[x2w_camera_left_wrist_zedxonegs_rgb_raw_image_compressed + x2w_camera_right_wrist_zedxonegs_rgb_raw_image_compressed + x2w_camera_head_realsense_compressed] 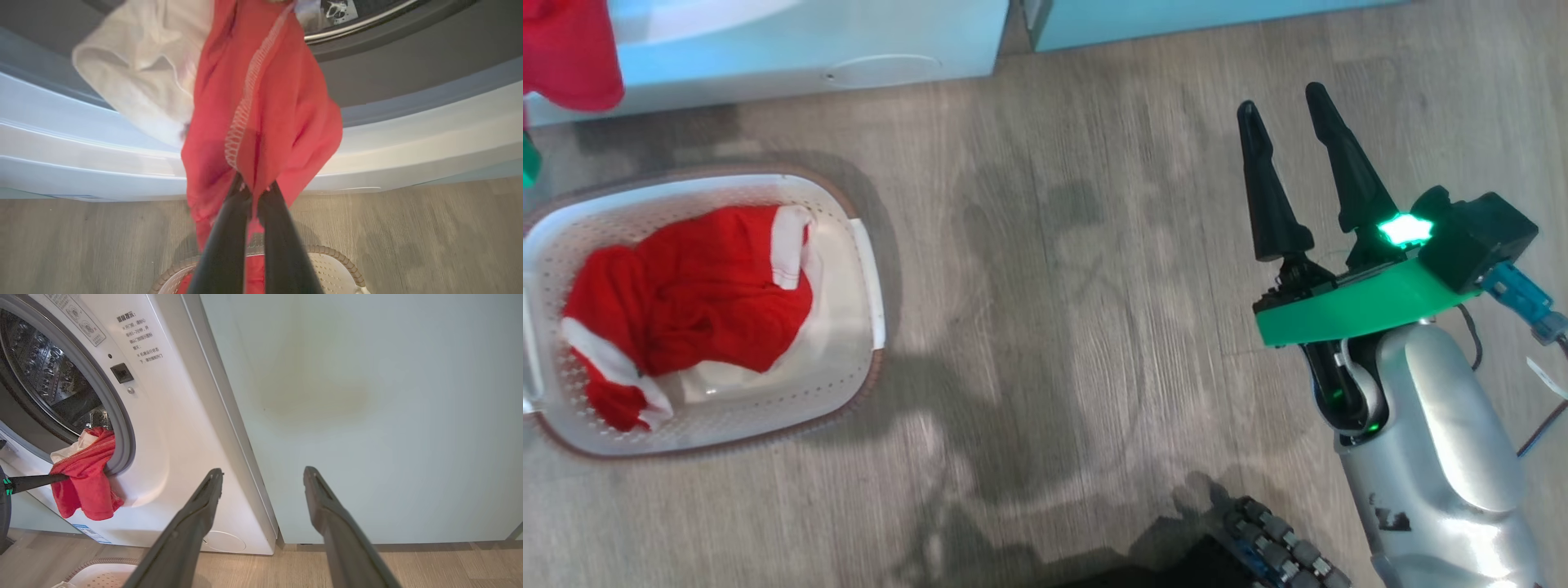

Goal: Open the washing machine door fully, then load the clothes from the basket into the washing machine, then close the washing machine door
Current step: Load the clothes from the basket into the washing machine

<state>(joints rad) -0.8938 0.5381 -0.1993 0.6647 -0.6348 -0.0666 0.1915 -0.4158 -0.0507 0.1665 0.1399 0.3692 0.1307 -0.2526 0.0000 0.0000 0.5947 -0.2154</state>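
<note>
One garment [265,122] hung off the drum [49,375] lip, so my left gripper [254,190] sat pinched on it; right gripper [1282,100] wide open, empty.

Straight ahead of the right end effector [261,473]: pale teal cabinet [367,416], flat plain front, spreading off to the right. Faint brownish smudge [318,396] on the panel, above the fingertips and a little right. Below the tips the cabinet's foot meets the floor [449,563]. Grey-brown wood-look planks, grain running roughly along the line of the fingers. Soft dark shadows [1013,441] lie across the planks to the left of that end effector, well apart from it.
</note>
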